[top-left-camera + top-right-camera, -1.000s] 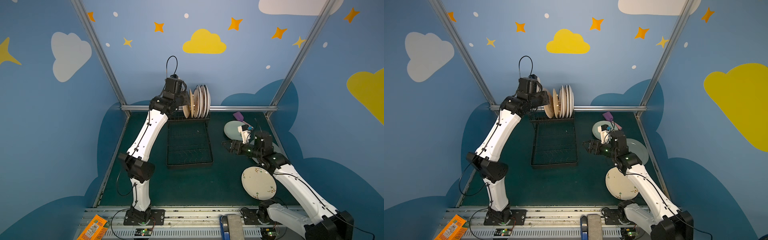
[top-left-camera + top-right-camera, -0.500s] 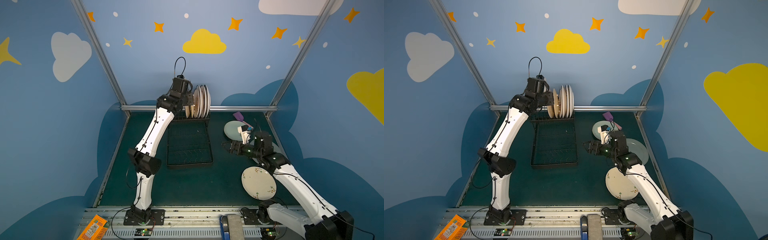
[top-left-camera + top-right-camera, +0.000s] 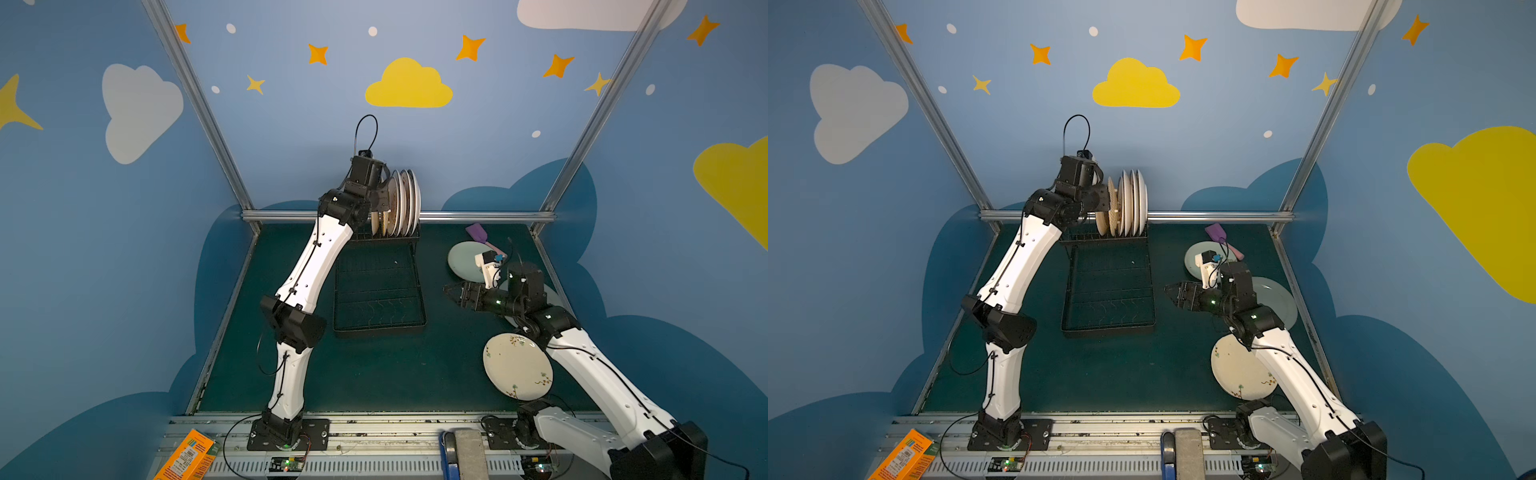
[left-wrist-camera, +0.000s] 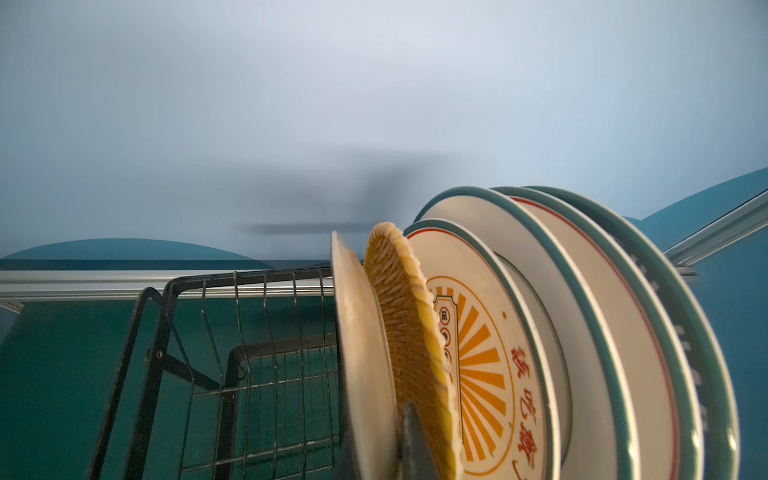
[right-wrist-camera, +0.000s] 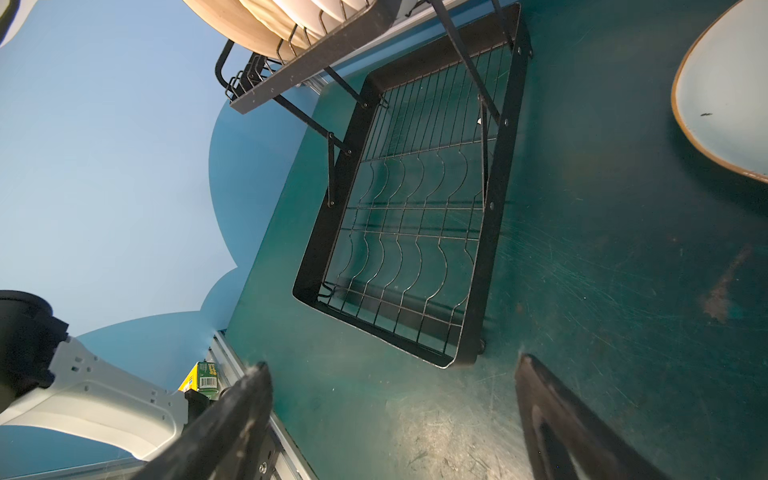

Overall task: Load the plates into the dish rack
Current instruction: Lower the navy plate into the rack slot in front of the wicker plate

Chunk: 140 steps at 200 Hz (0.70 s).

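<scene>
Plates (image 3: 409, 199) are being held upright in the upper tier of the dish rack (image 3: 379, 330); the end plate (image 3: 375, 222) is being gripped by the left gripper (image 3: 380, 201). The right gripper (image 3: 451, 294) is being held, fingers spread, above the surface (image 3: 374, 374). A cream floral plate (image 3: 517, 365) is being left flat nearby.

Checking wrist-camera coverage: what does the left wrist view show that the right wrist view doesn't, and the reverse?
Left wrist only: the sunburst plate, its painted face and lettering. Right wrist only: the lower tray, a pale plate lying flat, the right gripper with jaws open. Both: the upper tier and the plates standing in it.
</scene>
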Available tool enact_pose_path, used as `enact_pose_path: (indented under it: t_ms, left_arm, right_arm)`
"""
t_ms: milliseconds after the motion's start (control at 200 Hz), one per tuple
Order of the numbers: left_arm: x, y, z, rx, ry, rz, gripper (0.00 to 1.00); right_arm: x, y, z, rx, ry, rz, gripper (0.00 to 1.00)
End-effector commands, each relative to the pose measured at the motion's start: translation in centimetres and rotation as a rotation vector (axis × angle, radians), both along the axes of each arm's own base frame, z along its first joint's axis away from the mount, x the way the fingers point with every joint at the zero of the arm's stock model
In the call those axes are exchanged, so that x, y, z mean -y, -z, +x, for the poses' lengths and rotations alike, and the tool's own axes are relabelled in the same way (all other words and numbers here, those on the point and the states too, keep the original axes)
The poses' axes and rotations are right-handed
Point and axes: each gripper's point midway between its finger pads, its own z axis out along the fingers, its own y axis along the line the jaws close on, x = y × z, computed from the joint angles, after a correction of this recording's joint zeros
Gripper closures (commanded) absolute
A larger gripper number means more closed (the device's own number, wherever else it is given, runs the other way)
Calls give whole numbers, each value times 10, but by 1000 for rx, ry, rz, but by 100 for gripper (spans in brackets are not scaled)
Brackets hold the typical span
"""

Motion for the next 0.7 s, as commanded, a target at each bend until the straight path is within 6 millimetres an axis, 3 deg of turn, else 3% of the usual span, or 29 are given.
enact_pose_path:
  t_ms: [0,140,305,696]
  left_arm:
    - [-9,-16,10,74,-55,16,96]
    - [-7,-12,13,65,-57,4,96]
    - [-6,-9,15,61,-53,8,87]
    - [0,2,15,29,-29,-1,85]
  right_arm:
    - [-2,-2,-2,-8,-15,-1,11]
    - [-4,-2,-2,-14,-18,4,11]
    - [-3,-2,-3,-15,-14,4,11]
    - [-1,-1,-5,-13,-11,0,11]
